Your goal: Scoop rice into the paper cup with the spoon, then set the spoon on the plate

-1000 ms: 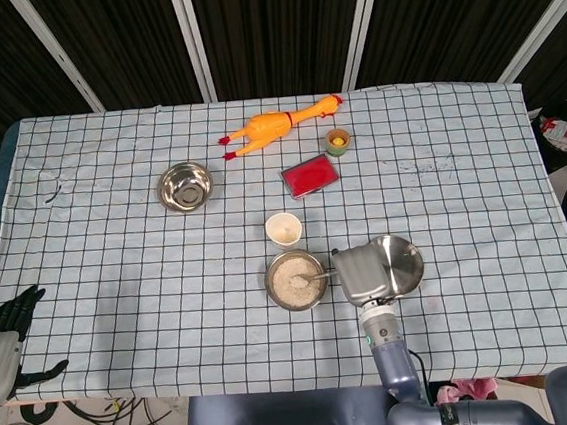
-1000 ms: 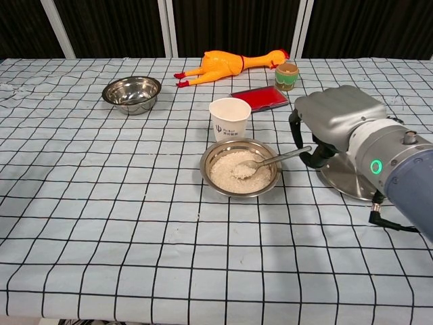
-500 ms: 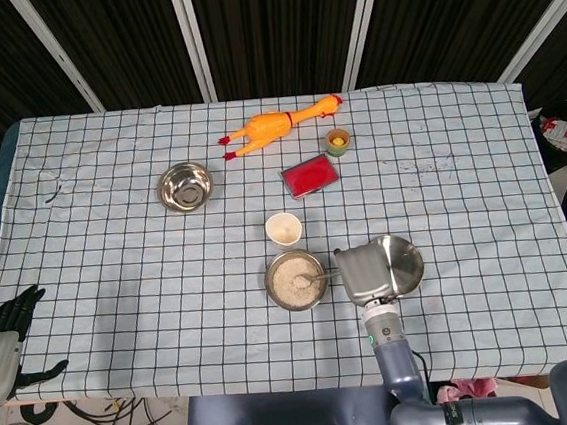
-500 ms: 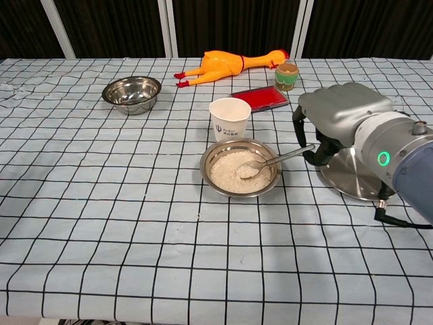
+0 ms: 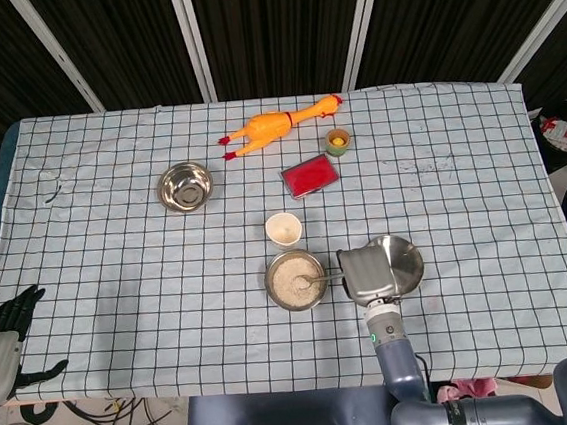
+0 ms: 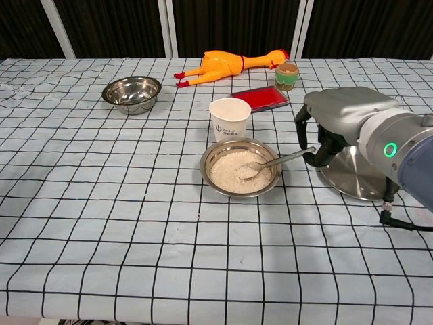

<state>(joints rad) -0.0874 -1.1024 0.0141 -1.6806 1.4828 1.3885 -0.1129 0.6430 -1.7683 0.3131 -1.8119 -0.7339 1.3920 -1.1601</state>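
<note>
Nearest the robot, left hand (image 5: 10, 317): idle off the cloth's corner, fingers spread, empty.
Right hand (image 6: 338, 125): grasps the spoon (image 6: 270, 162) handle, bowl end dipped in the rice bowl (image 6: 240, 169) to load.
Plate (image 6: 352, 177): steel, under that hand.
Paper cup (image 6: 229, 118): upright just behind the rice.

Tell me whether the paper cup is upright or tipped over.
Upright. The paper cup stands on its base behind the rice bowl, its round mouth facing up in both views.
</note>
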